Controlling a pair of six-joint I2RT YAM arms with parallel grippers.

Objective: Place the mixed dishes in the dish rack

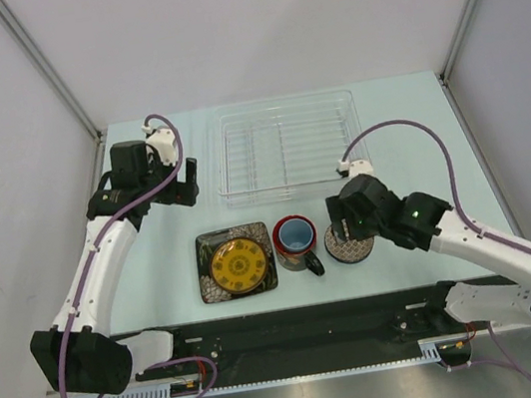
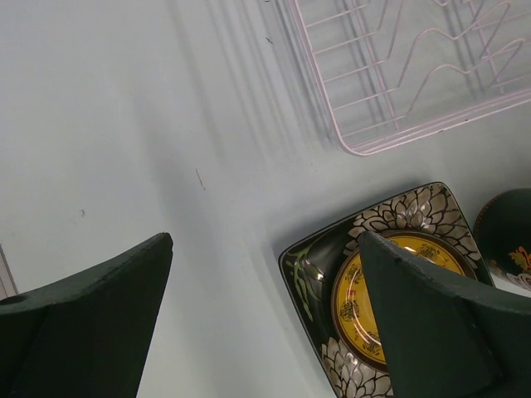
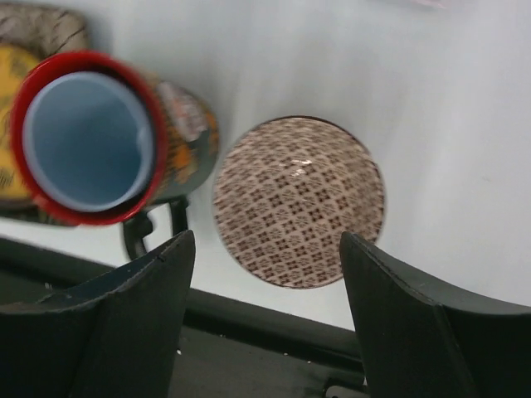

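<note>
Mug [image 3: 87, 137] just beside patterned bowl [image 3: 299, 201]

Robotics lab cell: white panel walls [image 1: 267, 17], aluminium frame posts [image 1: 42, 63], pale table [image 1: 170, 265], two arms [image 1: 103, 260] bolted at near edge.

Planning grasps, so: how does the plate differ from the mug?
The plate is square and flat; the mug is round and taller. The plate is dark with a yellow centre; the mug has a red rim and light-blue inside. The mug has a handle; the plate none. Both sit on the table, outside the rack.
</note>
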